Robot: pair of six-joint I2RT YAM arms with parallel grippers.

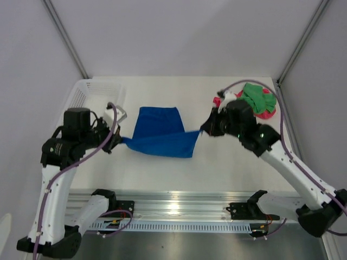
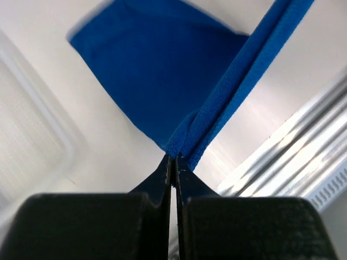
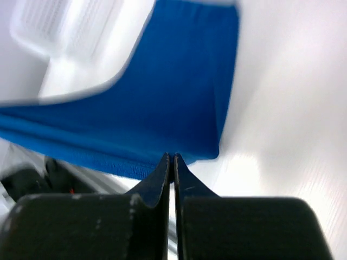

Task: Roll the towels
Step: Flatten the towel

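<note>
A royal blue towel (image 1: pixel 160 132) is stretched between both arms over the middle of the table, its far part lying flat. My left gripper (image 1: pixel 119 140) is shut on its near left corner (image 2: pixel 179 143). My right gripper (image 1: pixel 203 130) is shut on its near right corner (image 3: pixel 179 146). The near hem hangs taut between the two grips, lifted off the table. A bright green towel (image 1: pixel 259 98) lies crumpled on a pink-red towel (image 1: pixel 267 114) at the back right, behind my right wrist.
A white mesh basket (image 1: pixel 89 92) stands at the back left corner, close behind my left arm. The metal rail (image 1: pixel 179 208) runs along the near table edge. Enclosure walls and corner posts stand behind and beside the table.
</note>
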